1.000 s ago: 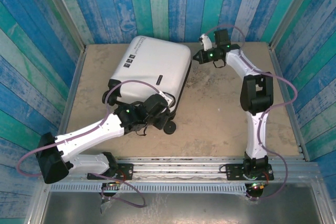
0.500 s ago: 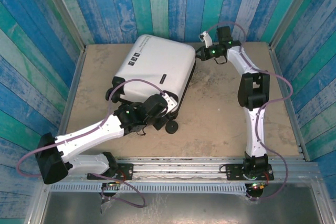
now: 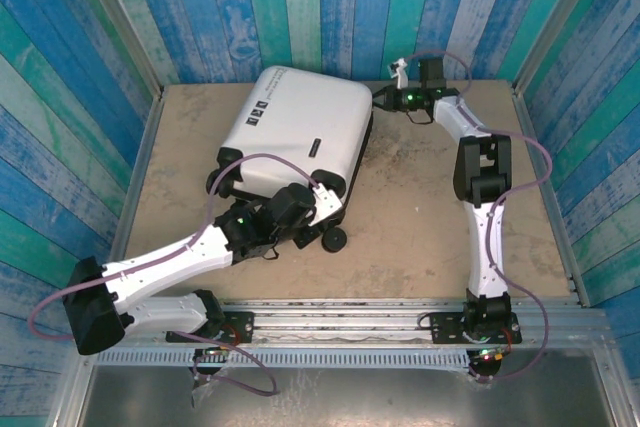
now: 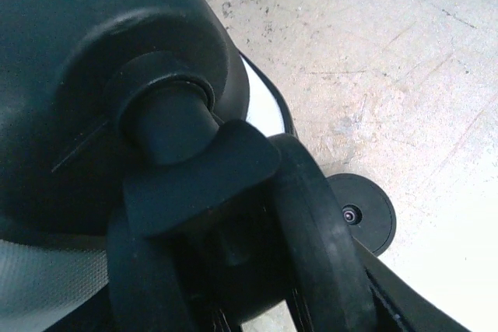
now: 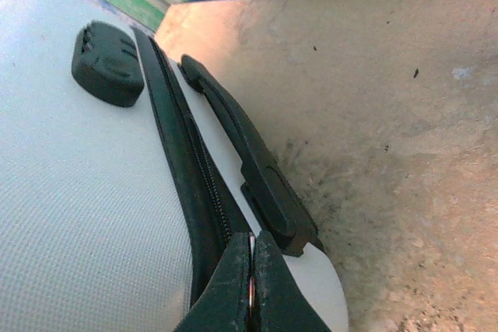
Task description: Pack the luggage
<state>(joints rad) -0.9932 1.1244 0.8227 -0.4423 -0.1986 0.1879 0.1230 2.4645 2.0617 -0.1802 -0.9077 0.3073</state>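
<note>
The luggage (image 3: 300, 122) is a white hard-shell suitcase, zipped shut, lying flat and askew at the table's back centre, wheels toward me. My right gripper (image 3: 378, 98) is at its far right corner. In the right wrist view that gripper (image 5: 250, 270) is shut beside the black zipper (image 5: 194, 169) and the side handle (image 5: 253, 165). My left gripper (image 3: 303, 215) is pressed against the near wheels. A black caster wheel (image 4: 319, 246) sits right at its jaws, whose fingers are mostly hidden. A second wheel (image 4: 362, 211) rests on the table beyond.
Blue and green plank walls (image 3: 330, 7) enclose the table on three sides, close behind the suitcase. A black combination lock (image 5: 109, 64) sits on the shell. Bare table (image 3: 420, 217) lies to the right of the suitcase and in front of it.
The suitcase has swung slightly, its wheel end shifting right. The right gripper has moved back toward the far wall along the corner. The left gripper followed the wheels to the right.
</note>
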